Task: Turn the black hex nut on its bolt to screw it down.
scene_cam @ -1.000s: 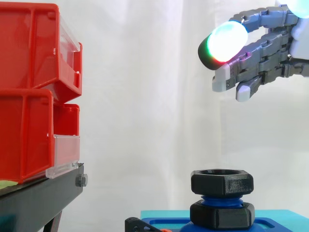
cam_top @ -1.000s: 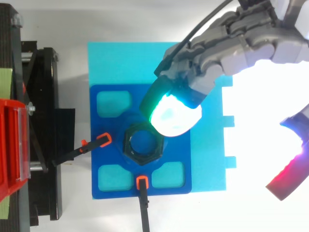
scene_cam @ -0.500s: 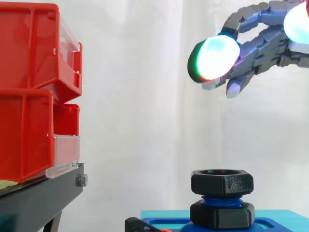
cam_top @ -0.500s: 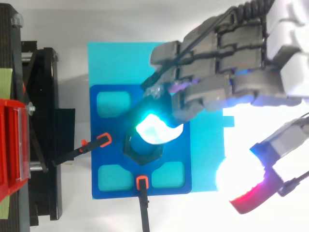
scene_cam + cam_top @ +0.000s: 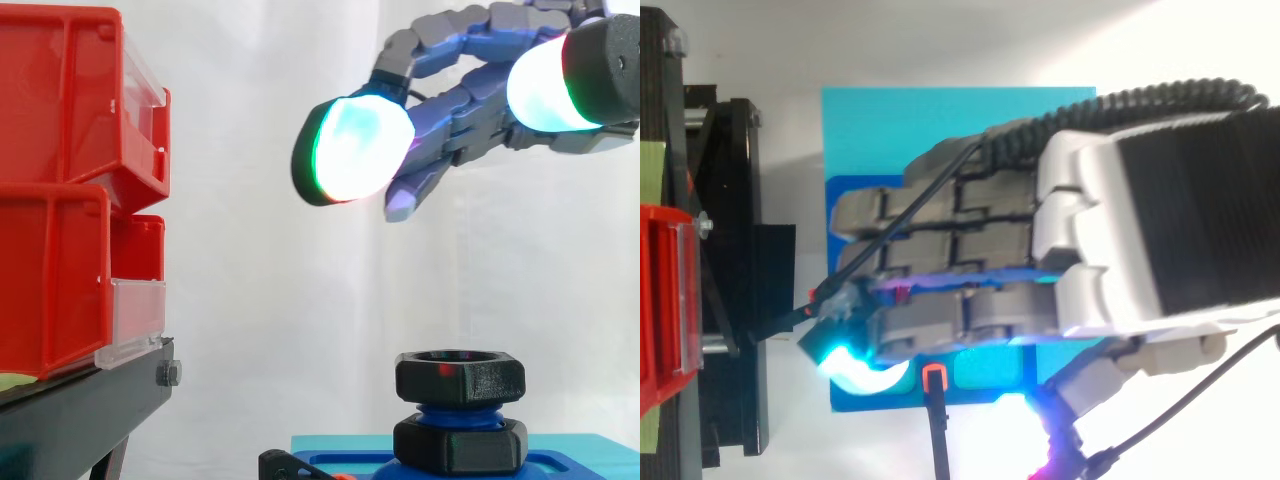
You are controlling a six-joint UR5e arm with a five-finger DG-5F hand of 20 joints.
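Observation:
A black hex nut sits high on the blue bolt, above a second black nut at the bolt's base. The bolt stands on a blue fixture plate over a cyan base. My hand hovers well above the nut with its fingers stretched out to the left, open and holding nothing. From above, the hand covers the nut and most of the plate.
Stacked red bins on a black stand rise at the left. Two black clamps with orange tips hold the plate at its left and front edges.
The hand has moved left over the bolt, now covering the nut from above, and its fingers have curled slightly. The nut has not moved.

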